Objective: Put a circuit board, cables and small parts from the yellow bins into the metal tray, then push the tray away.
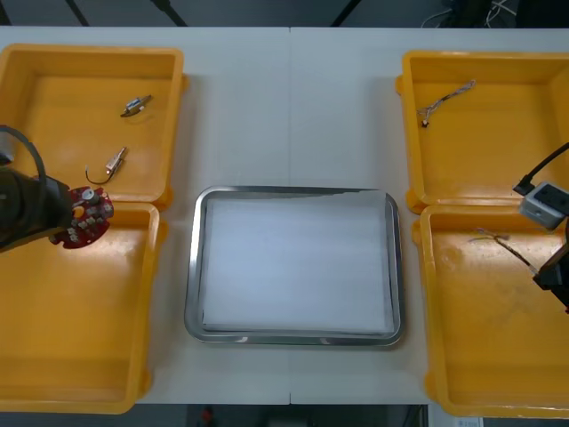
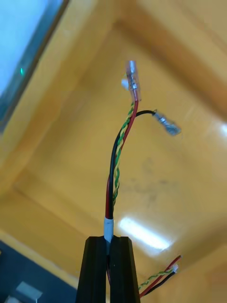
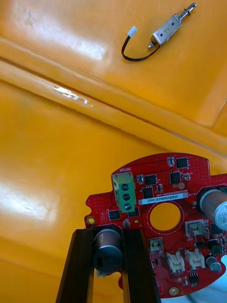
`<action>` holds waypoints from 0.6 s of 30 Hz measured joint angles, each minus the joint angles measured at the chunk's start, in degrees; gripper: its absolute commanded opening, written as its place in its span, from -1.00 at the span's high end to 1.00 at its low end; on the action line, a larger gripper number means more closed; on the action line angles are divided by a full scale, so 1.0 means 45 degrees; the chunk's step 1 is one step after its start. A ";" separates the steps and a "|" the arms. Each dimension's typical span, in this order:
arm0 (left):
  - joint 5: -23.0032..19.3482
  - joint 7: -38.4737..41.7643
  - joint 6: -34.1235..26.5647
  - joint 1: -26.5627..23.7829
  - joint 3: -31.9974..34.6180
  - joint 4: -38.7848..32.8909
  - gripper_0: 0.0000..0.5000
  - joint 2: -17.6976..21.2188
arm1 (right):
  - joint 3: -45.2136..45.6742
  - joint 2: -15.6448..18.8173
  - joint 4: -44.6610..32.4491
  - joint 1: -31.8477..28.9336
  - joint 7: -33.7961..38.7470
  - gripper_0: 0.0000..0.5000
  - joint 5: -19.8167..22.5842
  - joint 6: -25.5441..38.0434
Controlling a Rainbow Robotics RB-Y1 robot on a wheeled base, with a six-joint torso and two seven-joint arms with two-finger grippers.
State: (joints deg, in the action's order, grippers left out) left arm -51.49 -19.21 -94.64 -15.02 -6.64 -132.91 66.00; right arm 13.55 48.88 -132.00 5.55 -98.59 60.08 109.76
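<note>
- The left gripper (image 3: pixel 108 236) was clamped on the round red circuit board (image 1: pixel 86 216) — the board stuck out past its fingers, over the near left yellow bin (image 1: pixel 80 329).
- The right gripper (image 2: pixel 109 241) pinched a cable (image 2: pixel 113 180) — it reached out past the fingers, over the near right yellow bin (image 1: pixel 489 356).

The counter (image 1: pixel 293 107) is pale, matte and evenly lit. A thin seam (image 1: pixel 290 107) runs from its far edge at 12 o'clock toward the middle. Beyond that edge lies a dark floor (image 1: pixel 258 11), crossed by black slanting bars (image 1: pixel 171 9) at 11 o'clock and a tangle of pale cords (image 1: pixel 442 15) at 1 o'clock. Another dark strip (image 1: pixel 311 415) shows past the near edge at 6 o'clock.
</note>
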 measured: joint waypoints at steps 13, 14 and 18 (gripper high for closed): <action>0.2614 0.1191 -0.1094 -0.1331 -0.2787 -0.0829 1.00 -0.2641 | 0.0087 -0.0229 0.0988 0.1773 0.0008 1.00 0.0028 0.0006; 0.2927 0.1237 -0.1132 -0.1331 -0.3072 -0.0955 1.00 -0.2825 | 0.0087 -0.0230 0.1056 0.1826 0.0008 1.00 0.0047 0.0007; 0.4396 0.1671 -0.1304 -0.1333 -0.4248 -0.1313 1.00 -0.3591 | 0.0086 -0.0231 0.1098 0.1883 0.0008 1.00 0.0095 0.0007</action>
State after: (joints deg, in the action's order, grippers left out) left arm -31.71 -11.69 -100.50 -21.01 -25.75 -138.82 49.84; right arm 13.94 47.84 -127.06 14.03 -98.56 60.51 109.79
